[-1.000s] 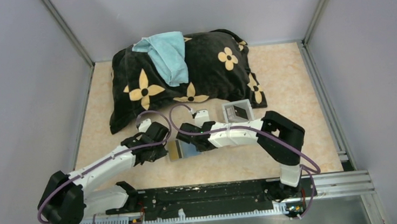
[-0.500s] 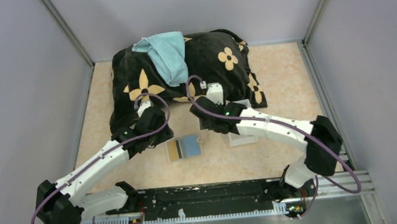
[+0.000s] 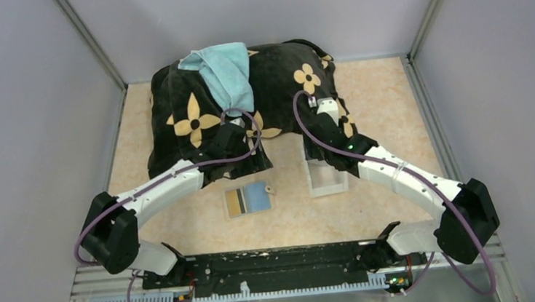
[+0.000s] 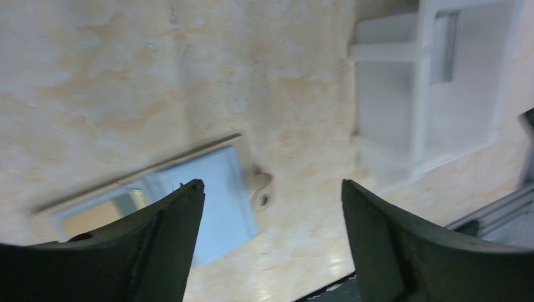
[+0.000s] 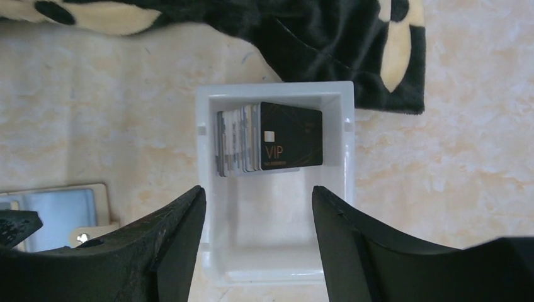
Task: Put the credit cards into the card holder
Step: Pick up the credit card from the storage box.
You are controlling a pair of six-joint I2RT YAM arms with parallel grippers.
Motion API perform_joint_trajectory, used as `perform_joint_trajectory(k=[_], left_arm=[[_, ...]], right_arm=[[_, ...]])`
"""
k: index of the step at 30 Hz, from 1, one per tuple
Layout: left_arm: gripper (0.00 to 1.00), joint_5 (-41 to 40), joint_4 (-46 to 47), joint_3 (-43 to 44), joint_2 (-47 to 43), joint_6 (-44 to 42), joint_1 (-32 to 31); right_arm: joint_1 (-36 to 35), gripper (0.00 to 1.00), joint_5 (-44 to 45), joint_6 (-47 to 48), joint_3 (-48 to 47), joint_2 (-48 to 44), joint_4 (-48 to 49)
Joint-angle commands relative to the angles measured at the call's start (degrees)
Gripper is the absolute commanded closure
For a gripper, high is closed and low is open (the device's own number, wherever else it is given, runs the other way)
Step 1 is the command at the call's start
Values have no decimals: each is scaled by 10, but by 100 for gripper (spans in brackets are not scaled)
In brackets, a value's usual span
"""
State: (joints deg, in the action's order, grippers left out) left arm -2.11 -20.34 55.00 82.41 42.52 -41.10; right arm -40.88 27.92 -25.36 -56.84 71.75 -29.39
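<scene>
right gripper (image 5: 256, 189) spread, empty, above the white tray (image 5: 274, 89); credit cards (image 5: 271, 148) stacked inside. left gripper (image 4: 271, 184) spread, empty, left of tray. card holder (image 3: 258, 197) lies open just left of tray.

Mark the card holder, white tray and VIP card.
card holder (image 3: 258, 197): top view, its pale blue inner panel.
white tray (image 5: 274, 89): right wrist view, upper rim.
VIP card (image 5: 291, 135): right wrist view, black face.

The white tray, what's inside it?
A stack of credit cards lies fanned out inside the white tray, with a black VIP card on top. It covers the cards beneath, so only their edges show.
</scene>
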Motion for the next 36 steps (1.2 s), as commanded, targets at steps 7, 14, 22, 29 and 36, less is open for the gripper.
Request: perform_joint_trajectory(k=[7, 14, 22, 29, 36], left_arm=[[5, 83, 109, 40, 82, -13, -12], [13, 87, 117, 90, 159, -21, -27], [19, 87, 105, 135, 217, -35, -38], [22, 87, 97, 155, 250, -47, -43], [23, 85, 90, 181, 277, -52, -50]], right_arm=[[96, 37, -127, 32, 37, 8, 68], [136, 40, -204, 37, 34, 48, 92], [167, 40, -252, 30, 43, 82, 119], [189, 40, -287, 28, 52, 108, 138], [210, 43, -330, 18, 66, 132, 164]])
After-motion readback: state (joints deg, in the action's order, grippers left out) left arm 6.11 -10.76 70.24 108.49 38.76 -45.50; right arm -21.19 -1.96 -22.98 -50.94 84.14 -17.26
